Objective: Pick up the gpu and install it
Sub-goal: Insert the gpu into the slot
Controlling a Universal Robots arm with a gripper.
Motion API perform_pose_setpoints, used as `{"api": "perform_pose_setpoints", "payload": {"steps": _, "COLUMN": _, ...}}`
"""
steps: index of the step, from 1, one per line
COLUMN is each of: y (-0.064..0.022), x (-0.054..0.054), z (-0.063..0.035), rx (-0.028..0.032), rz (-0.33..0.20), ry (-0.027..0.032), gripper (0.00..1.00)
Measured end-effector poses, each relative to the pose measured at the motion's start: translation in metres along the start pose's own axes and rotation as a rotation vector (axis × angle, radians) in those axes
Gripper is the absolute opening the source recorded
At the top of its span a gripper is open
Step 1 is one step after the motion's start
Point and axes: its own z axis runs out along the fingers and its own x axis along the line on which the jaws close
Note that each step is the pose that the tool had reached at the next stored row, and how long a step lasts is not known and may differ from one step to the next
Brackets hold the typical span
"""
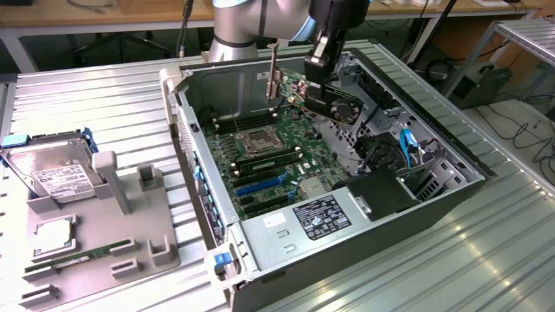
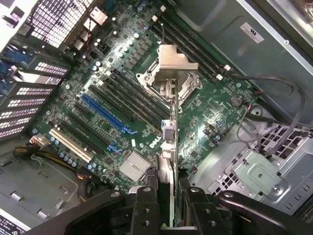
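1. Clamped on the gpu, a flat rectangular card with a black shroud, a round fan and a silver metal bracket, is the black two-fingered gripper of the grey robot arm; in the wrist view its fingers are pressed against both faces of the card, which is seen edge-on.
2. Far from the gripper, toward the exterior view's left, a grey plastic holder tray is seen on the ribbed metal table; a silver hard drive with a white label, a square silver processor and a slim green RAM stick are held in it.
3. Below the gripper, the open black and silver computer case is laid on its side, and the card is held in the air above the interior, apart from the board.
4. Beneath the held card, the green motherboard is seen with its square silver CPU socket; in the wrist view the socket is partly hidden behind the card's bracket.
5. Farther below the gripper, blue expansion slots are seen on the board, shown also in the wrist view.
6. Beside the gripper, toward the exterior view's right, a blue plastic latch is seen in the drive bay.
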Motion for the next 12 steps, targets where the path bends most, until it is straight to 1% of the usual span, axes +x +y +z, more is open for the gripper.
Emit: {"api": "perform_pose_setpoints", "payload": {"steps": 12, "y": 0.0000, "x": 0.0000, "z": 0.0000, "rx": -0.0021, "rz": -0.062, "ry": -0.0038, "gripper": 0.26}}
